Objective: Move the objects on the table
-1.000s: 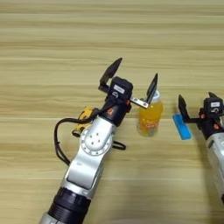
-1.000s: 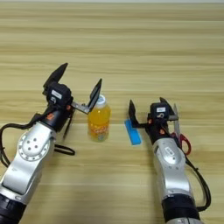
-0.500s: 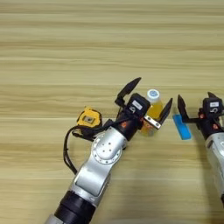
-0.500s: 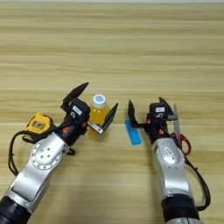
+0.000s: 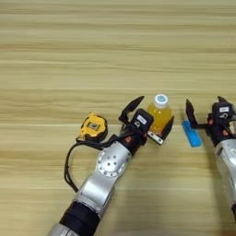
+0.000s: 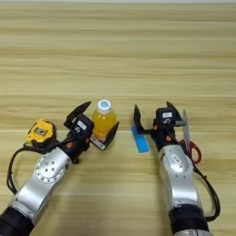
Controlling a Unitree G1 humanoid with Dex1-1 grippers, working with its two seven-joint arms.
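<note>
A small orange-juice bottle (image 5: 159, 116) with a white cap stands at the middle of the table (image 5: 92, 55). My left gripper (image 5: 150, 120) is open and straddles it: one black finger rises at the bottle's left, the other lies against its lower right side. A yellow-black tape measure (image 5: 93, 126) lies left of that gripper, my arm's black cable looping beside it. A small flat blue bar (image 6: 140, 139) lies right of the bottle. My right gripper (image 6: 153, 115) is open, with its left finger just over the bar's far end.
Scissors (image 6: 190, 145) with red handles and a thin silver blade lie along the right side of my right gripper. Bare plank wood stretches across the far half of the table.
My left gripper has come down and to the right, from the left of the bottle to around it. The arm has uncovered the tape measure. The right arm has not moved.
</note>
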